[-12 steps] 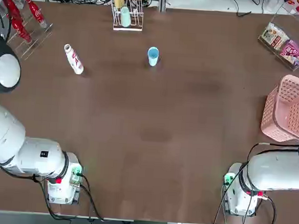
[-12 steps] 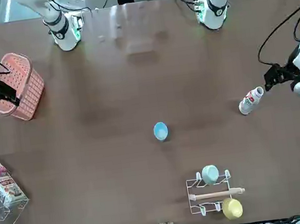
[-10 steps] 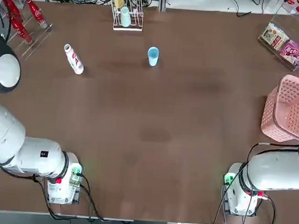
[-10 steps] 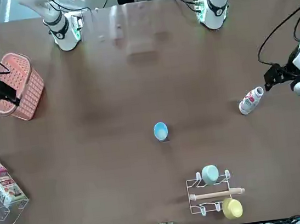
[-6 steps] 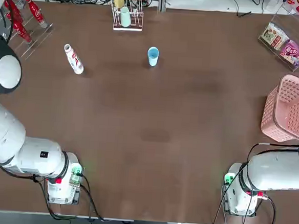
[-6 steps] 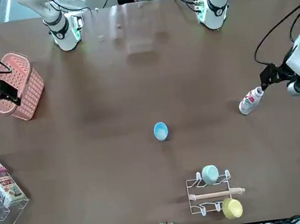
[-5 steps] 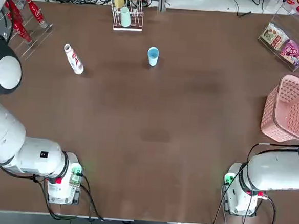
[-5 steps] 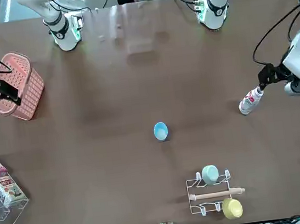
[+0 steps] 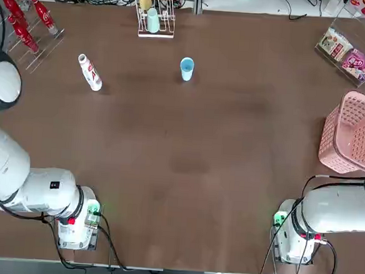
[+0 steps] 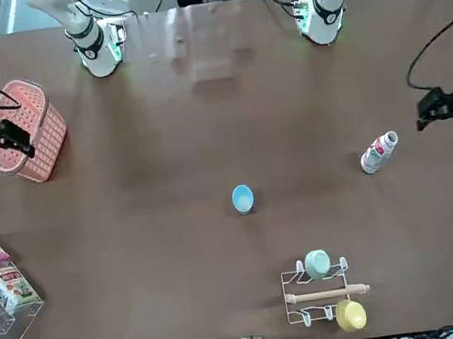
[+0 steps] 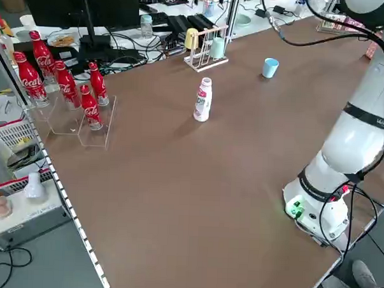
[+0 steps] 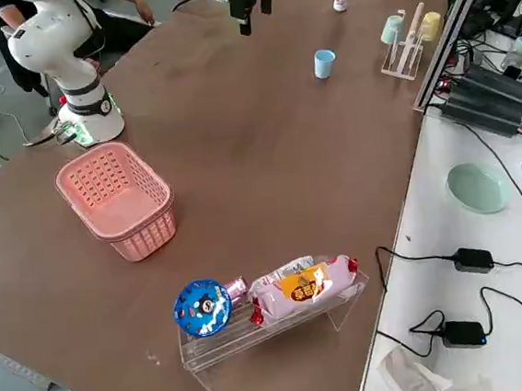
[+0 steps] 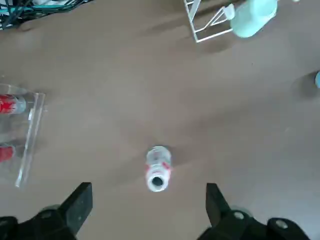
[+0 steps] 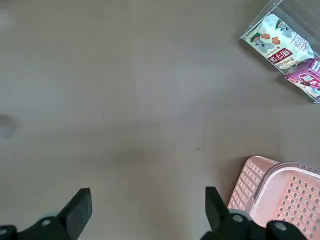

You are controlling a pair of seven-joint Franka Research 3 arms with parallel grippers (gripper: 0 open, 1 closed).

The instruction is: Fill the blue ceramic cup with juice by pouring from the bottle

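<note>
While the top view cuts off both grippers, your left gripper point(image 13: 147, 207) hangs spread wide above the bottle point(image 13: 158, 168); right gripper point(image 14: 145, 210) likewise agape.

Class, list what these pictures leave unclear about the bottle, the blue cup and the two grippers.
- Bottle: its contents, hidden by the white body in every view.
- Blue cup: its inside, too small in every view to tell whether it holds anything.
- Left gripper: height above the table unclear.
- Right gripper: height above the table unclear.
</note>
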